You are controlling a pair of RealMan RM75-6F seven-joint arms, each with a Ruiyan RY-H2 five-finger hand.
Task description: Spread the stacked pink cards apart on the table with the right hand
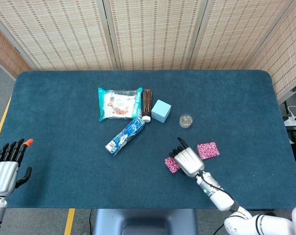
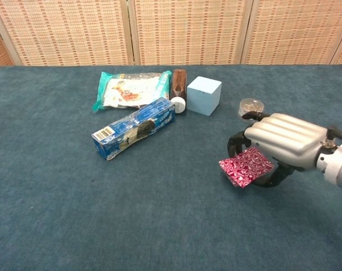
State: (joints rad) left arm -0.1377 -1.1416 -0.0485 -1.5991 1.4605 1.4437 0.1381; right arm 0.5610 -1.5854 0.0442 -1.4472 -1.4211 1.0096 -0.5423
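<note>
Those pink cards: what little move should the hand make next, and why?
Probably lower the held card and let go. The right hand holds one pink card just above the table, while the other pink card lies apart to its right on the table. They already look spread.

A robot test lab, it seems: a table [image 1: 64,112] covered in blue felt, woven folding screens [image 1: 152,34] closing it off at 12 o'clock, and yellow floor tape [image 1: 69,221] at 7 o'clock.

- My right hand [image 2: 284,148] has a ribbed silver back, black fingers, and a white forearm behind it.
- My left hand [image 1: 5,169] looks the same, plus one orange fingertip.
</note>
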